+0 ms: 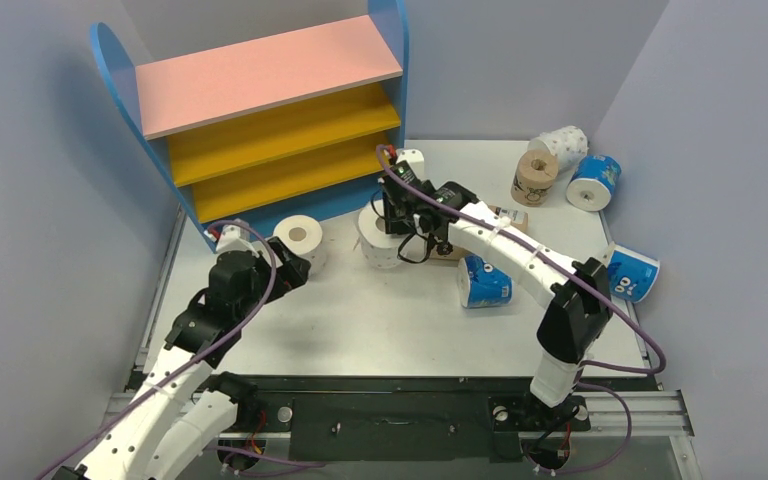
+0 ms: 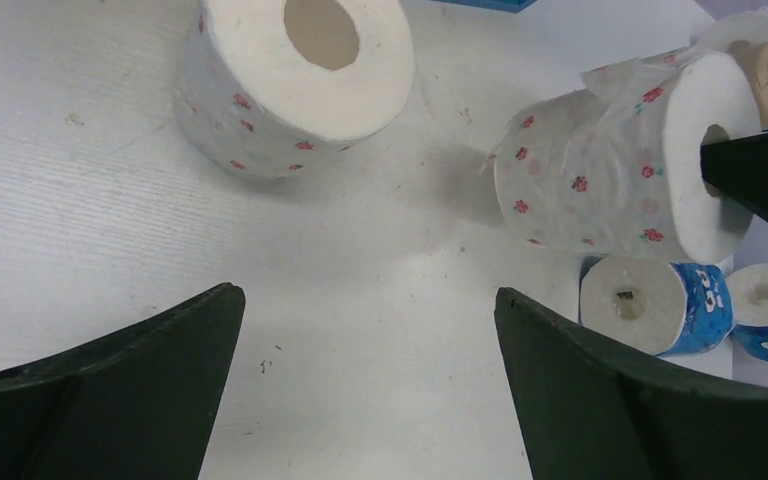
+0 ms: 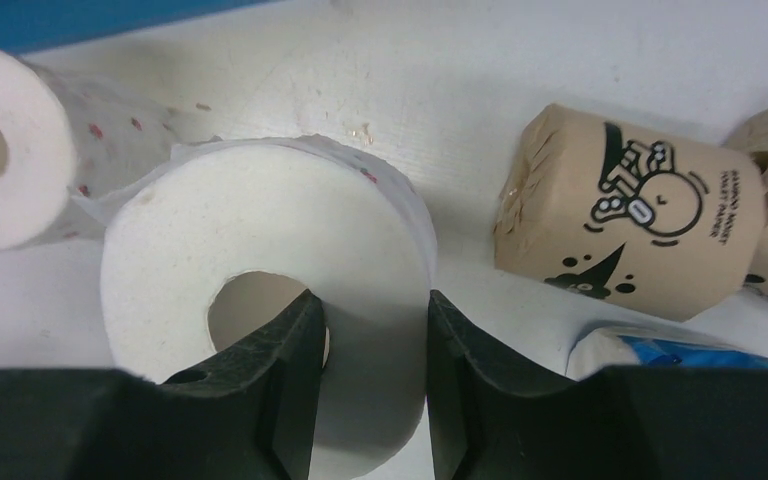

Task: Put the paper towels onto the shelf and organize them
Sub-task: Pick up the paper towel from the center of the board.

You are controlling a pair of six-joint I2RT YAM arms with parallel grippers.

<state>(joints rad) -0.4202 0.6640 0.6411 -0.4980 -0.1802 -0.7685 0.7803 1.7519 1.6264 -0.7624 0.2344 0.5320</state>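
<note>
Looks like robotics lab test cell, not home. Plain grey partition walls [image 1: 50, 180] box in white table [image 1: 360, 320] on three sides. Metal rail [image 1: 650, 408] at 6 o'clock carries two bolted arm bases [image 1: 552, 395], purple cables [image 1: 648, 340] trailing. Toy-size shelf [image 1: 270, 75] at 11 o'clock reads as prop.

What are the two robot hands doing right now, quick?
Left gripper: open, holding nothing.
Right gripper: closed on the white dotted roll, pinching its wall.

We see the right gripper [image 1: 393, 224] at a dotted roll [image 1: 376, 250] held above the table [image 1: 380, 320] before the shelf [image 1: 260, 110]. The left gripper [image 1: 292, 272] is just beside a white roll [image 1: 300, 238].
</note>
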